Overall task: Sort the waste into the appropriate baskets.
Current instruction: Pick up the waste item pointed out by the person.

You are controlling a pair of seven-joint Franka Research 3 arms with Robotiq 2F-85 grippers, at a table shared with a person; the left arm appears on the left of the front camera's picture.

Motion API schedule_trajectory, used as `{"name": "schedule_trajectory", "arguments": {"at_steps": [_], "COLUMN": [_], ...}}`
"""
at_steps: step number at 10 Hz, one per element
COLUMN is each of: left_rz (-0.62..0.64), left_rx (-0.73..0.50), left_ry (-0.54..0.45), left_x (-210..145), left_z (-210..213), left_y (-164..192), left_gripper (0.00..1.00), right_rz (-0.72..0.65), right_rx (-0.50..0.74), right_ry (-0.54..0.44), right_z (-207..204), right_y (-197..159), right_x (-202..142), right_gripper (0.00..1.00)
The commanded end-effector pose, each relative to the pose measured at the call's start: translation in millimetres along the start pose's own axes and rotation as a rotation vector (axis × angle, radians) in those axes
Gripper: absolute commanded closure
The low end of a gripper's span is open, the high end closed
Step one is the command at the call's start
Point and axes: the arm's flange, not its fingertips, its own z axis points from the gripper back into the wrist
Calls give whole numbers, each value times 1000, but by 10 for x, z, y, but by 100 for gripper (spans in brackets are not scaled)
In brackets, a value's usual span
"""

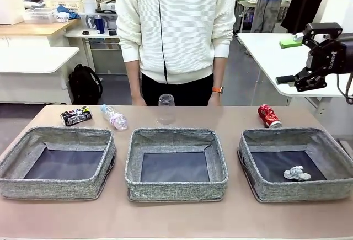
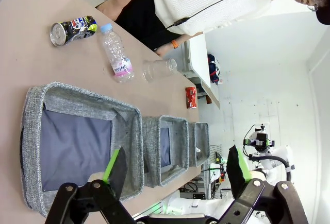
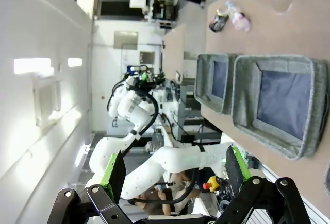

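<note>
Beyond the spread fingers of the left tool (image 2: 175, 167), which stands wide open with nothing between its green pads, lies the left basket (image 2: 36, 131). Past it in a row come the middle basket (image 2: 152, 149) and the right basket (image 2: 202, 141), all three on the bench (image 2: 31, 7). Farther from that tool than the baskets, along the person's edge of the bench, the litter sits in a line. The crushed black can (image 2: 72, 30) lies on its side, and the clear bottle with blue cap (image 2: 116, 54) lies near it. Next comes the clear plastic cup (image 2: 159, 69) (standing directly in front of the person (image 1: 175, 30) in the front view), and well apart from these lies the crushed red can (image 2: 191, 97). The right tool (image 3: 174, 167) is likewise wide open and grips nothing. In the front view it is held high in the air toward the right end of the bench, well above the right basket. Far below the right tool, inside that basket, the crumpled white paper ball (image 1: 297, 172) rests on the dark bottom near the wall on the robot's side.
</note>
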Motion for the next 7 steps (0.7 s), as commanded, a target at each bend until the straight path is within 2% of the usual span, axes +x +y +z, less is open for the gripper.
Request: {"name": "schedule_trajectory", "arguments": {"at_steps": [1,7], "left_rz": [-20,-20], "left_rx": [-16,-16], "left_ry": [-7,-7], "left_x": [-3,-3], "left_z": [-7,-7], "left_y": [-7,-7], "left_gripper": [0,0], "right_rz": [-14,-14], "right_rx": [-13,-13], "right_ry": [2,2], "right_z": [21,21], "right_y": [52,52], "right_x": [9,9], "right_gripper": [0,0]}}
